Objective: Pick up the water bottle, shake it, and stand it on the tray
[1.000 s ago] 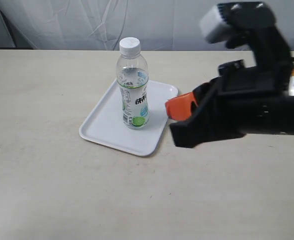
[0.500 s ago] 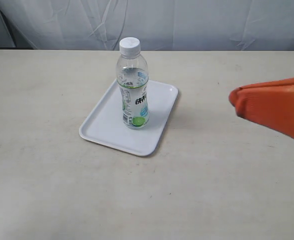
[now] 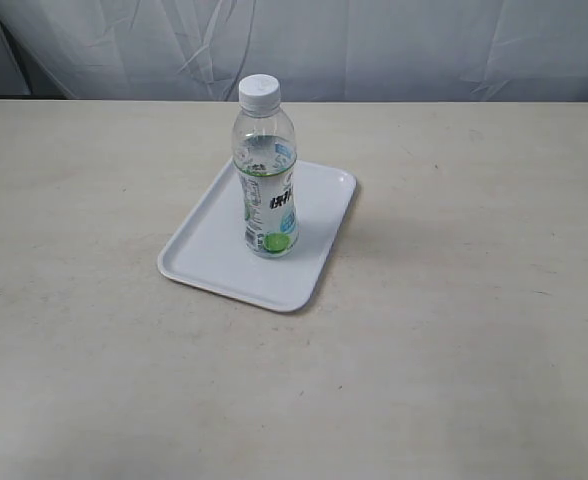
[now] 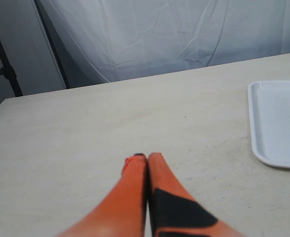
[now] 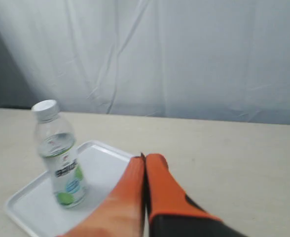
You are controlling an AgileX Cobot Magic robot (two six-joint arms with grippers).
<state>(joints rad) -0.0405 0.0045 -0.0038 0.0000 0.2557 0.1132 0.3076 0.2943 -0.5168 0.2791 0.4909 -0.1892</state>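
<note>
The water bottle stands upright on the white tray, white cap on top, lime label facing the exterior camera. No arm shows in the exterior view. In the right wrist view the bottle and tray lie ahead of my right gripper, whose orange fingers are pressed together, empty and well clear of the bottle. My left gripper is also shut and empty over bare table, with one end of the tray off to its side.
A beige table spreads all round the tray. A white cloth backdrop hangs behind the table's far edge. A dark stand pole rises beside the backdrop in the left wrist view.
My right arm has pulled back to the right and left the exterior view. The bottle and tray have not moved.
</note>
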